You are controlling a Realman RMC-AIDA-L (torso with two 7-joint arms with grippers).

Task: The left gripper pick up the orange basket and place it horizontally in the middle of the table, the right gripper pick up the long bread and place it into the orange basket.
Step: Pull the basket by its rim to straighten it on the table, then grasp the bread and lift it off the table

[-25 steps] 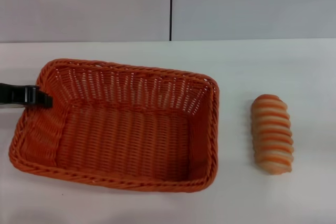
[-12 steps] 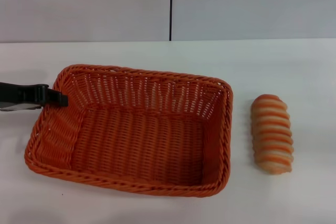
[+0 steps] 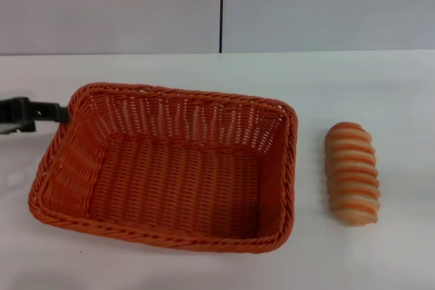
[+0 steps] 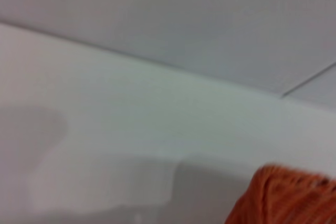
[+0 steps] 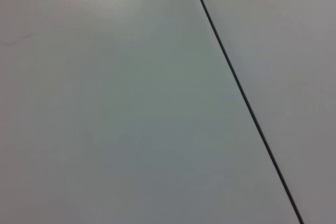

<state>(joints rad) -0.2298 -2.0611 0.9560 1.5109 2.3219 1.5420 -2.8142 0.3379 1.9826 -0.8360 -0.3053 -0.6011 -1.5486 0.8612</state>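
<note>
The orange basket [image 3: 178, 94] rests flat on the white table [image 3: 360, 79], left of centre, its long side across my view and nothing inside it. My left gripper [image 3: 62, 112] reaches in from the left edge, open, its tip just outside the basket's far-left corner rim. One corner of the basket [image 4: 286, 195] shows in the left wrist view. The long bread [image 3: 352, 173], striped orange-tan and cream, lies on the table to the basket's right, a short gap away. The right gripper is out of view.
A grey wall with a dark vertical seam [image 3: 221, 8] stands behind the table. The right wrist view shows only that wall and seam [image 5: 241, 98]. Bare tabletop lies behind the basket and to the right of the bread.
The basket slid right and kept nearly the same slant, then settled. The left gripper, which had held the left rim, has drawn back to the left off it. The bread has not moved.
</note>
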